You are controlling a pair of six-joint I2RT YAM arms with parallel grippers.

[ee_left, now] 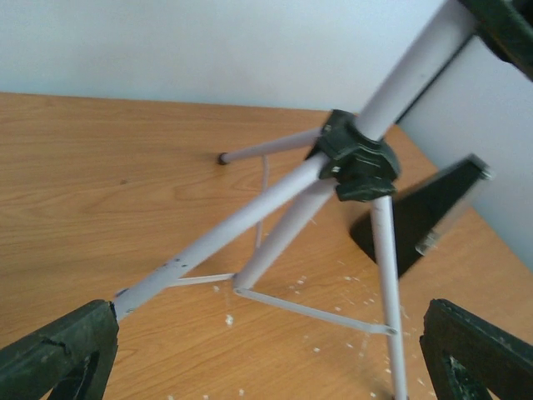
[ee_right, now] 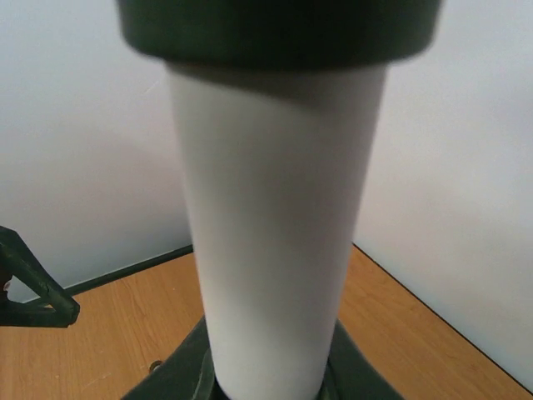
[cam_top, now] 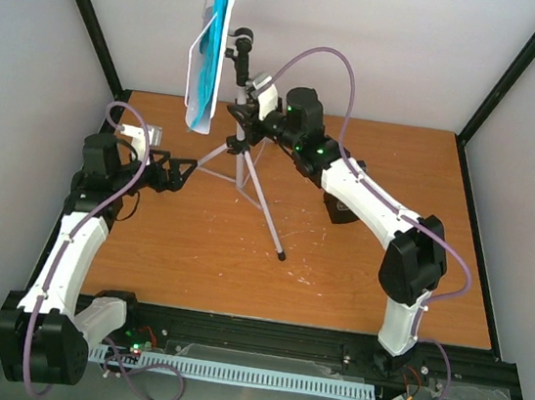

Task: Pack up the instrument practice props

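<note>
The white tripod music stand [cam_top: 248,172] stands at the back middle of the table. Its desk [cam_top: 228,17] is raised high and carries cyan sheet-music pages [cam_top: 212,45]. My right gripper [cam_top: 242,114] is shut on the stand's pole [ee_right: 275,233], which fills the right wrist view; its own fingers are hidden there. My left gripper [cam_top: 184,173] is open well above the table beside the tripod. One leg [ee_left: 216,237] runs down to its left finger [ee_left: 58,354]. The black metronome [cam_top: 337,209] sits right of the stand, half under my right arm, and also shows in the left wrist view as a black pyramid metronome [ee_left: 425,217].
White walls and black frame posts [cam_top: 93,29] close in the table on three sides. Small white crumbs [ee_left: 229,319] lie on the wood under the tripod. A white cable rail [cam_top: 254,376] runs along the near edge between the arm bases.
</note>
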